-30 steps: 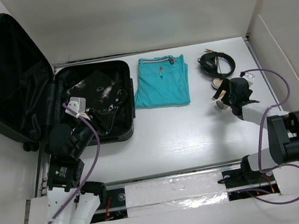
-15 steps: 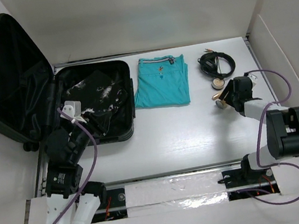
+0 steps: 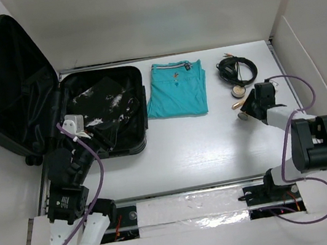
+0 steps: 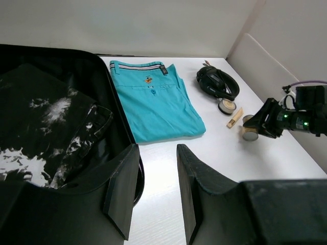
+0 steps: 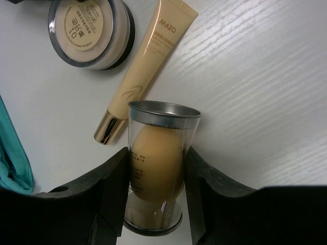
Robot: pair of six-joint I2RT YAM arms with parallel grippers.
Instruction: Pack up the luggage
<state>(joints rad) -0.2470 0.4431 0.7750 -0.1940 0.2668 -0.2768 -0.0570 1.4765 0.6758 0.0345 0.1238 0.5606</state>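
Observation:
The luggage is a black ribbed suitcase lying open at the far left, with a black-and-white garment in its lower half. My left gripper hovers over the suitcase's near right corner, open and empty. My right gripper is low on the table at the right. Its jaws press both sides of a clear cylinder holding a beige makeup sponge, which still rests on the table.
A folded teal garment lies just right of the suitcase. Black headphones, a round powder jar and a beige cream tube lie close behind the right gripper. A white wall panel borders the right side.
The right jaws have closed from wide open onto the sponge cylinder. The left arm has barely moved and is still over the suitcase.

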